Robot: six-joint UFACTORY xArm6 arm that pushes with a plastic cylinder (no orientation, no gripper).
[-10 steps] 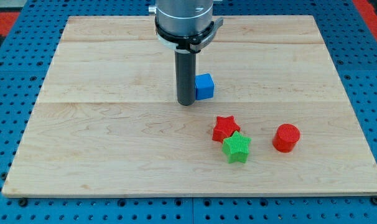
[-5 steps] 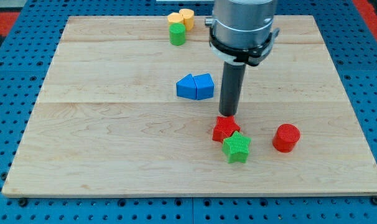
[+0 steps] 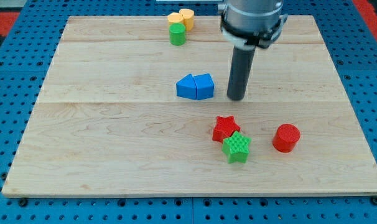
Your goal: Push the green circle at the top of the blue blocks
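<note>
The green circle (image 3: 177, 35) sits near the view's top, just below an orange block (image 3: 175, 19) and a yellow block (image 3: 186, 17). Two blue blocks (image 3: 195, 86) lie side by side in the board's middle: a blue triangle on the left, a blue cube on the right. My tip (image 3: 236, 98) is on the board just to the right of the blue blocks, apart from them and far below and right of the green circle.
A red star (image 3: 225, 128) touches a green star (image 3: 237, 147) below my tip. A red cylinder (image 3: 286, 137) stands to their right. The wooden board (image 3: 83, 137) lies on a blue pegboard.
My tip went from in front of the blue blocks across to their right, down near the red star, and has now moved up and slightly right. No block has moved.
</note>
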